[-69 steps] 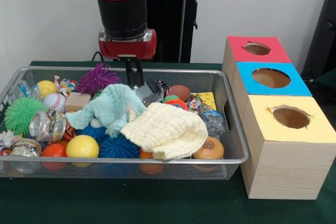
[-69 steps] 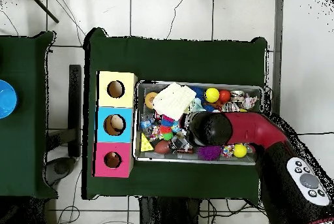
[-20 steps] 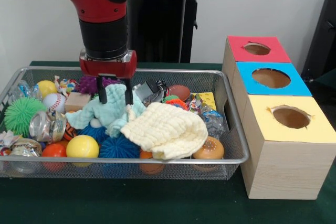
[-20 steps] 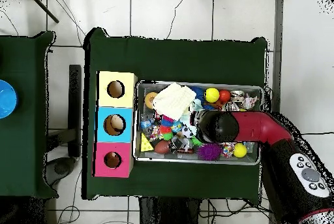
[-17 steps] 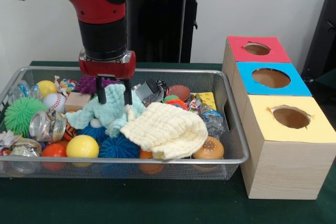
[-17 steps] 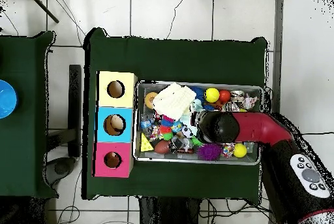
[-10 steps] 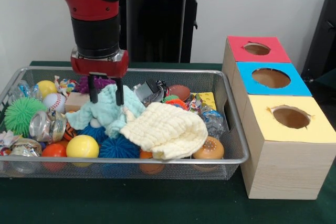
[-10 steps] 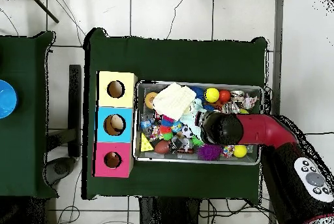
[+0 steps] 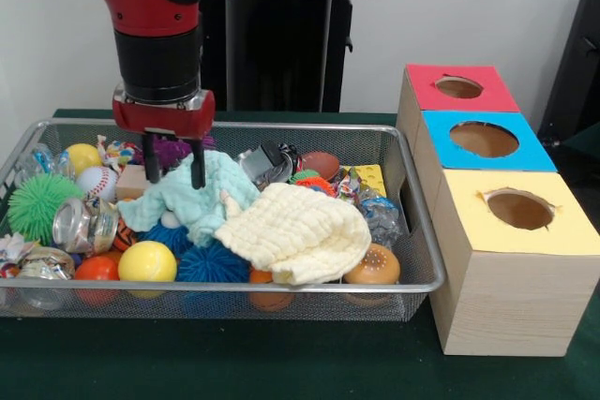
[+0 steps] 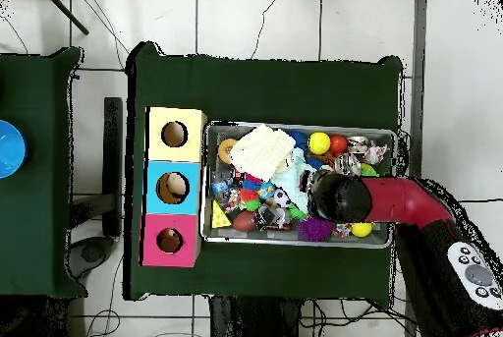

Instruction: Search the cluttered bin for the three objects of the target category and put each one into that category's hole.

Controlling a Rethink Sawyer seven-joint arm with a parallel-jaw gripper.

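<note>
The wire mesh bin (image 9: 281,289) (image 10: 300,239) is full of balls, spiky toys, cans and two cloths. My gripper (image 9: 174,165) is open, empty, with both fingers pointing down at the left end of the light blue cloth (image 9: 192,196), next to a purple spiky ball (image 9: 171,150) and a tan wooden block (image 9: 137,181). In the overhead view the arm covers the gripper (image 10: 331,196). The hole (image 9: 458,87) (image 10: 169,242) in the red-topped box lies at the far end of the box row, right of the bin.
A cream cloth (image 9: 295,229) lies right of the bin's middle. A blue-topped box (image 9: 484,140) and a yellow-topped box (image 9: 518,209) stand beside the red one. A green spiky ball (image 9: 36,203), a yellow ball (image 9: 146,261) and a can (image 9: 82,224) lie at the bin's left.
My gripper has moved steadily left along the bin, from over the middle clutter to the left end of the light blue cloth, and has opened from closed.
</note>
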